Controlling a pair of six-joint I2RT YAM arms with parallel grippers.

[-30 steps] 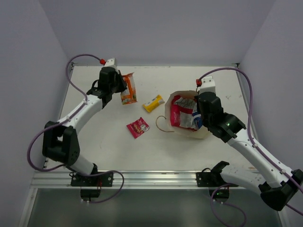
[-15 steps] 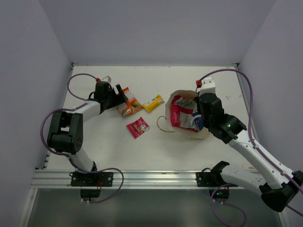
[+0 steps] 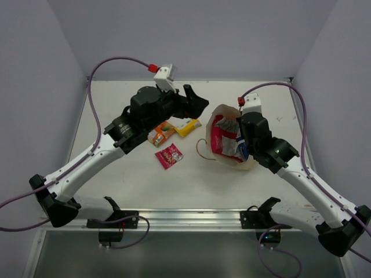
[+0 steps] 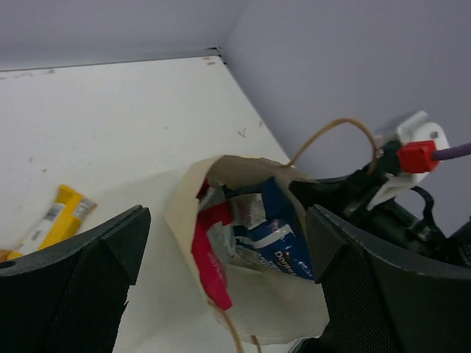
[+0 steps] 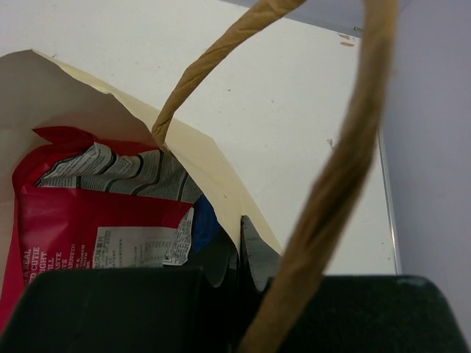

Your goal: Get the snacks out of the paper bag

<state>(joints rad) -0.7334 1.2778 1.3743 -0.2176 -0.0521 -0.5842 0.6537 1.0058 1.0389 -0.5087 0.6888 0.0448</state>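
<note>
The paper bag (image 3: 227, 155) stands on the table right of centre, its mouth facing up. Inside show the pink-and-silver bag (image 3: 219, 139) and the blue Doritos bag (image 4: 282, 237). My right gripper (image 3: 242, 138) is shut on the bag's right rim (image 5: 221, 173), with a loop handle (image 5: 324, 184) crossing that view. My left gripper (image 3: 197, 103) hovers open just left of the bag mouth, nothing between its fingers (image 4: 73, 287). On the table lie the orange packet (image 3: 161, 132), the yellow bar (image 3: 186, 126) and the red-pink square packet (image 3: 168, 156).
A second loop handle (image 3: 200, 152) sticks out in the air from the bag's left rim. The side walls close in left and right, and the back wall (image 3: 191, 40) stands behind the table's far edge.
My left gripper let go of the orange packet, which now lies on the table. That arm then rose and swung right toward the bag mouth. The right arm has not moved.
</note>
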